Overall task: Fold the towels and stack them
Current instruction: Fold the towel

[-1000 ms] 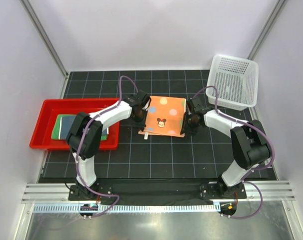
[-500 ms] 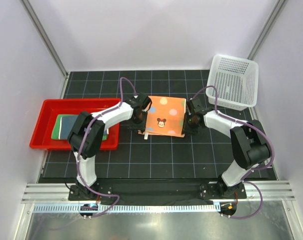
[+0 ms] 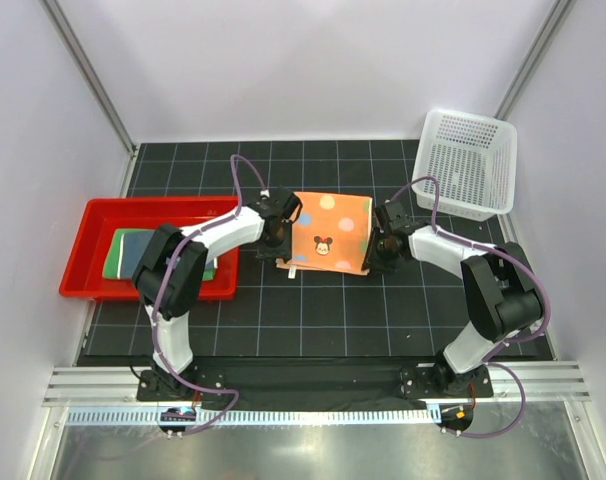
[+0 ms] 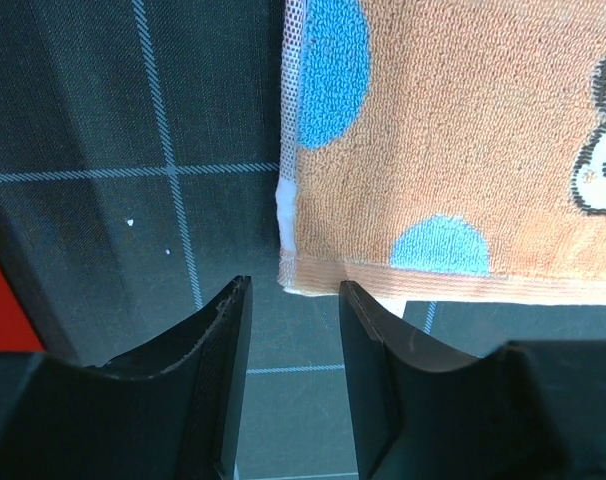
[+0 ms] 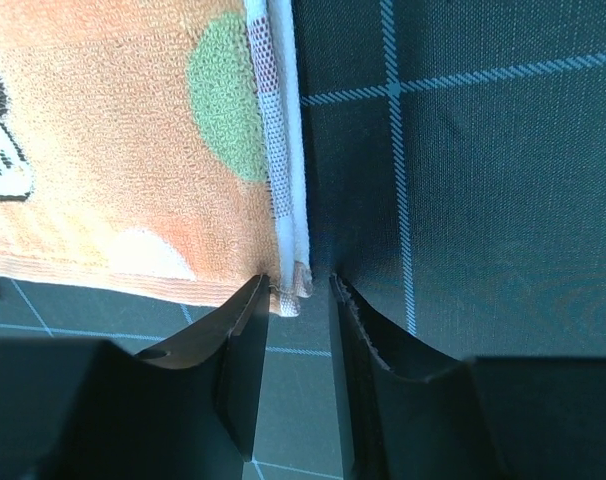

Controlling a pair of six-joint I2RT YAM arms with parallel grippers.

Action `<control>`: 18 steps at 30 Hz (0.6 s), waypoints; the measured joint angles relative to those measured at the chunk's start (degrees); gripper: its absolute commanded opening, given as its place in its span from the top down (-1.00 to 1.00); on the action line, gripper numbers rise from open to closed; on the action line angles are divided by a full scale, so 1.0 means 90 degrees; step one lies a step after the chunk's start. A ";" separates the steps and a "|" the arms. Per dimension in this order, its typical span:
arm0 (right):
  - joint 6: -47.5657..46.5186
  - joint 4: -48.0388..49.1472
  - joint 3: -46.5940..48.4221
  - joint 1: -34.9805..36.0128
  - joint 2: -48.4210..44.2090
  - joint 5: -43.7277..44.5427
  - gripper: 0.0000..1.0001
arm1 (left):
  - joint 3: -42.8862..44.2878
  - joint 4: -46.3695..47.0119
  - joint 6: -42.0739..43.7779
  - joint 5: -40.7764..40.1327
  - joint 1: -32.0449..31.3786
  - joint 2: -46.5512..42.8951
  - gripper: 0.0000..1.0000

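The orange towel (image 3: 329, 232) with coloured dots and a cartoon mouse lies flat on the black grid mat between the arms. My left gripper (image 4: 291, 300) is open, its jaws either side of the towel's near left corner (image 4: 293, 275), just short of it. My right gripper (image 5: 298, 290) is open, and the towel's near right corner (image 5: 291, 285) sits between its fingertips. The green towel (image 3: 123, 250) and the dark blue towel (image 3: 143, 250) lie folded in the red tray (image 3: 93, 215).
A white mesh basket (image 3: 467, 162) stands at the back right. The red tray sits at the left edge of the mat. Walls close in on both sides.
Both grippers have edged slightly toward the near corners of the orange towel. The towel has not moved.
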 measured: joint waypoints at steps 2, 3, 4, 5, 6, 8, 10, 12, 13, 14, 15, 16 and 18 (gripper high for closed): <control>0.0017 0.0022 -0.0010 0.0002 0.0000 0.0002 0.28 | -0.0017 0.0036 -0.0058 0.0002 0.0022 0.0000 0.21; 0.0019 0.0027 -0.0012 0.0002 0.0000 0.0002 0.31 | -0.0017 0.0058 -0.0080 0.0002 0.0032 0.0000 0.24; 0.0019 0.0029 -0.0012 0.0002 0.0000 0.0002 0.32 | -0.0017 0.0087 -0.0090 0.0005 0.0036 0.0000 0.27; 0.0022 0.0039 -0.0017 0.0002 0.0000 0.0002 0.34 | -0.0017 0.0109 -0.0102 0.0017 0.0044 0.0000 0.33; 0.0022 0.0049 -0.0022 0.0002 0.0000 0.0002 0.39 | -0.0024 0.0134 -0.0114 0.0027 0.0056 0.0000 0.39; 0.0034 0.0075 -0.0044 0.0002 0.0000 0.0005 0.45 | -0.0036 0.0172 -0.0129 0.0056 0.0066 0.0000 0.58; 0.0039 0.0097 -0.0053 0.0002 0.0000 0.0005 0.48 | -0.0063 0.0194 -0.0138 0.0075 0.0070 0.0000 0.72; 0.0044 0.0100 -0.0058 0.0002 0.0000 0.0007 0.56 | -0.0073 0.0189 -0.0143 0.0097 0.0070 0.0000 0.85; 0.0044 0.0100 -0.0058 0.0002 0.0000 0.0007 0.60 | -0.0073 0.0192 -0.0143 0.0102 0.0070 0.0000 0.92; 0.0046 0.0100 -0.0058 0.0002 0.0000 0.0007 0.67 | -0.0075 0.0192 -0.0141 0.0117 0.0070 0.0000 1.00; 0.0051 0.0100 -0.0058 0.0002 0.0000 0.0007 0.70 | -0.0073 0.0189 -0.0141 0.0121 0.0070 0.0000 1.00; 0.0063 0.0100 -0.0058 0.0002 0.0000 0.0007 0.72 | -0.0073 0.0185 -0.0124 0.0136 0.0070 0.0000 1.00; 0.0066 0.0095 -0.0058 0.0002 -0.0012 0.0010 0.74 | -0.0070 0.0168 -0.0121 0.0155 0.0070 0.0000 1.00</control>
